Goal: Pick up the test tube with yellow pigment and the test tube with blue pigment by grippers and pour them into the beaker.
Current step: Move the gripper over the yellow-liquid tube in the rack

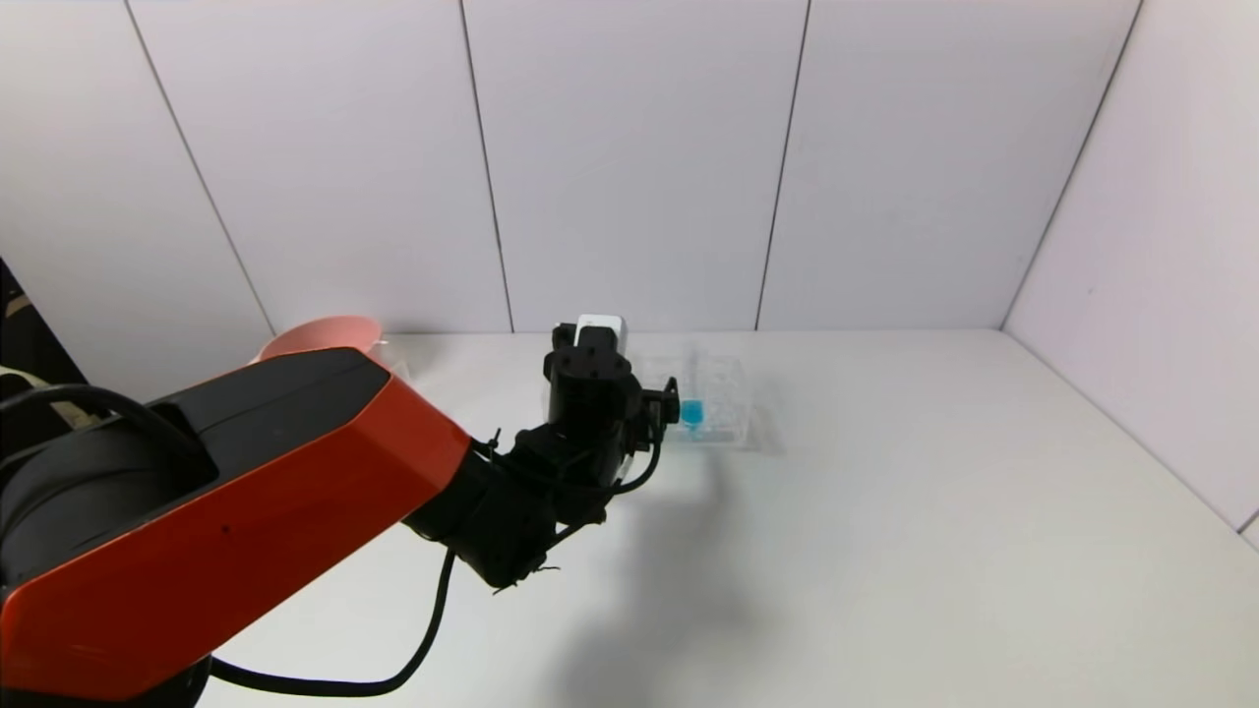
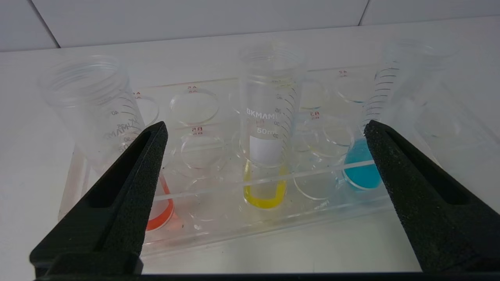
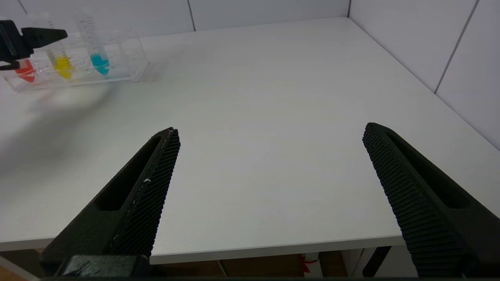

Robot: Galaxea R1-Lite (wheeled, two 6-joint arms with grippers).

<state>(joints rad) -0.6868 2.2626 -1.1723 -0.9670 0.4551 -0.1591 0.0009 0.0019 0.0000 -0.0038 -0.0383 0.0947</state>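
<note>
The left gripper [image 2: 265, 128] hangs near the back edge of the white counter [image 1: 934, 511], left of centre, its coarse black wedge fingers [image 2: 133, 171] spread wide and holding nothing. Just beyond its tips stands a clear plastic rack [image 2: 218, 226] with round holes. In it, upright, sit three slim clear graduated tubes: the test tube with yellow pigment [image 2: 267, 128] in the middle, the test tube with blue pigment [image 2: 365, 156] on one side, a red-orange tube [image 2: 117, 136] on the other. The right gripper [image 3: 269, 136] hovers over the counter's front edge, ribbed fingers wide and empty. A pink bowl [image 1: 320, 337] sits at the back left corner.
</note>
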